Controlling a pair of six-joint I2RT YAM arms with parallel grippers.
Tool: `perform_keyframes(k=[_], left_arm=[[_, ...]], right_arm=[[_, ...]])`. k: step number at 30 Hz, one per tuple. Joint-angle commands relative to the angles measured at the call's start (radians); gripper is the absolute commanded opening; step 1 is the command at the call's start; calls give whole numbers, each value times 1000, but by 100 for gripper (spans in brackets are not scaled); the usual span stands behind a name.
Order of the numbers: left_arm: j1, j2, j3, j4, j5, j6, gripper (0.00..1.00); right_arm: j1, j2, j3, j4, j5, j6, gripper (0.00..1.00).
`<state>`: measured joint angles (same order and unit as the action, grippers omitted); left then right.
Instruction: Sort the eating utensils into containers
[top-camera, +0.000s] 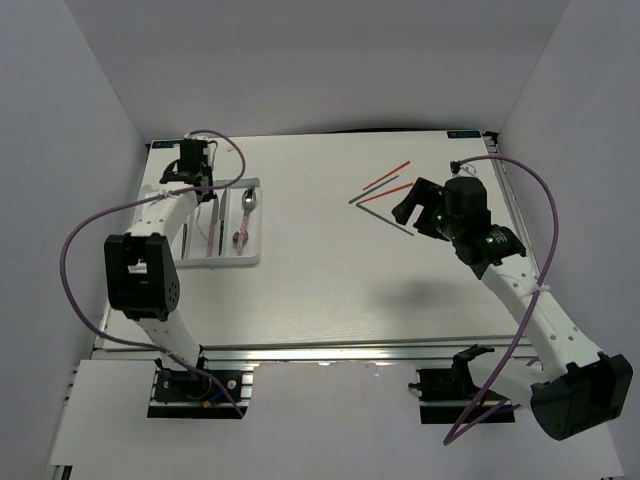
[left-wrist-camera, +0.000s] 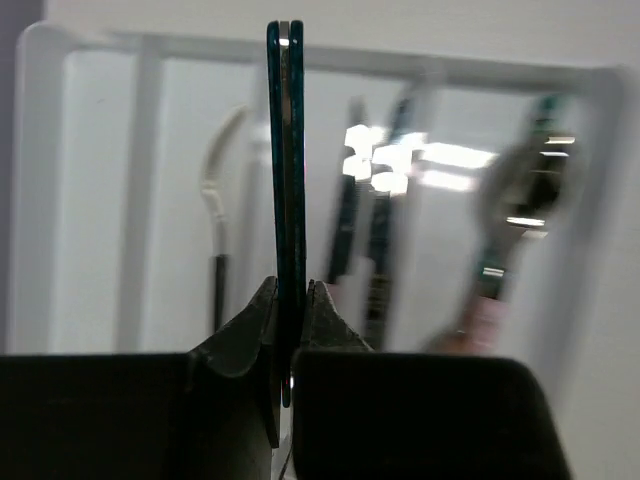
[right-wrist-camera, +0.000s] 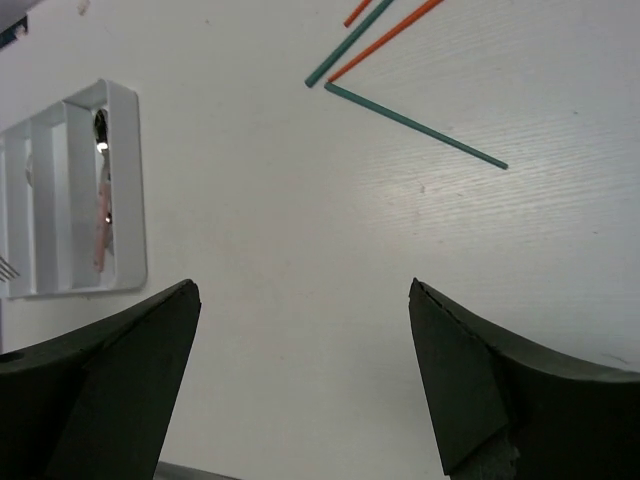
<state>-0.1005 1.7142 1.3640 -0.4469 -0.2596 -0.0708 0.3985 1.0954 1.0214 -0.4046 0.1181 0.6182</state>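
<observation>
My left gripper (left-wrist-camera: 290, 290) (top-camera: 190, 168) is shut on a thin teal-handled utensil (left-wrist-camera: 287, 170), seen edge-on and pointing away over the white tray (left-wrist-camera: 30, 150) (top-camera: 220, 262). The tray slots below hold a pale and dark utensil (left-wrist-camera: 215, 200), a pink-handled knife, a dark-handled one (left-wrist-camera: 350, 220) and a pink-handled spoon (left-wrist-camera: 505, 260) (top-camera: 243, 215). My right gripper (right-wrist-camera: 300, 290) (top-camera: 408, 210) is open above bare table with nothing between its fingers. Just beyond it lie loose teal chopsticks (right-wrist-camera: 415, 125) (top-camera: 385, 212) and red chopsticks (right-wrist-camera: 385, 40) (top-camera: 386, 192).
The tray (right-wrist-camera: 135, 180) appears at the left of the right wrist view with the pink spoon (right-wrist-camera: 103, 215) in its nearest slot. Grey walls close in the table on the left, right and far sides. Purple cables loop off both arms.
</observation>
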Motion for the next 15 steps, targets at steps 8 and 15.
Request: perform_keyframes(k=[8,15], left_arm=[[166,206,188,5,-15,341,0],[222,197,192,-10,49,420,0]], right_arm=[[-35,-97,-110,-5,-210,-183,89],[-33,-131,-135,27,-314,-189,89]])
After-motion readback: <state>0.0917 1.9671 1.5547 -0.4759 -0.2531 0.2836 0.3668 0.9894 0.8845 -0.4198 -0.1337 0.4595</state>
